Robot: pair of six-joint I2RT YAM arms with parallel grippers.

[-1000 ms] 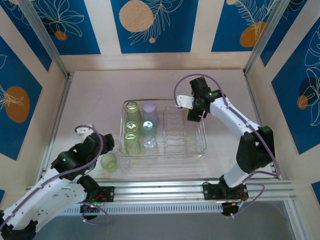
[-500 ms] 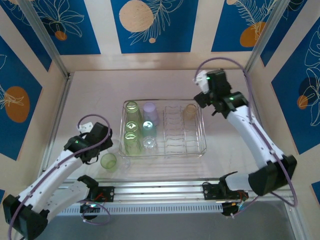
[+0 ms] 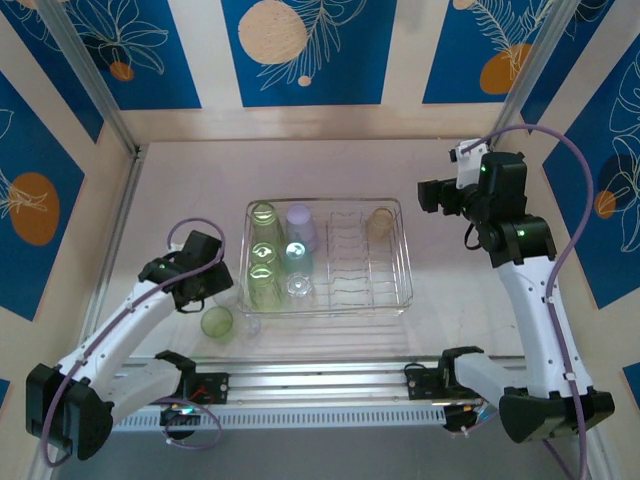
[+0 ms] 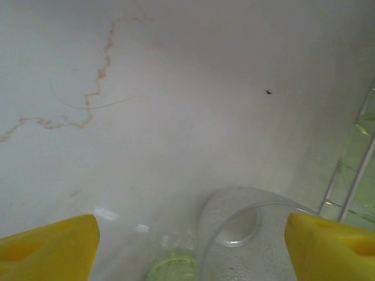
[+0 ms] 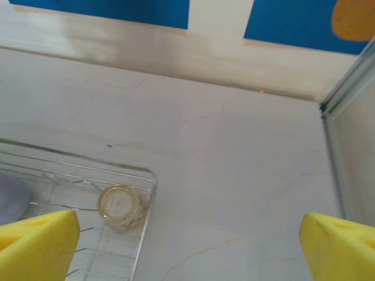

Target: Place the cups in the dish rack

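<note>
The dish rack (image 3: 392, 292) sits mid-table with several cups in it: three green cups (image 3: 263, 252) in its left column, a lilac (image 3: 301, 225), a teal (image 3: 297, 255) and a clear one (image 3: 299, 286) beside them. An amber cup (image 3: 380, 220) (image 5: 120, 206) stands at its far right corner. On the table left of the rack and by its front left corner stand a green cup (image 3: 217, 322) (image 4: 173, 269) and two clear cups (image 3: 248, 322) (image 4: 234, 234). My left gripper (image 3: 225, 295) (image 4: 190, 246) is open, with a clear cup between its fingers, nearer the right one. My right gripper (image 3: 430, 195) (image 5: 187, 252) is open and empty, right of the rack.
Side walls and metal rails (image 3: 120, 230) border the table left and right. A back wall (image 5: 176, 52) runs behind the rack. The rack's wire edge (image 4: 357, 175) lies close to my left gripper's right finger. Bare tabletop (image 3: 450, 270) spreads right of the rack.
My right gripper let go of the amber cup in the rack and drew back to the right. My left gripper moved to the three cups on the table and narrowed slightly.
</note>
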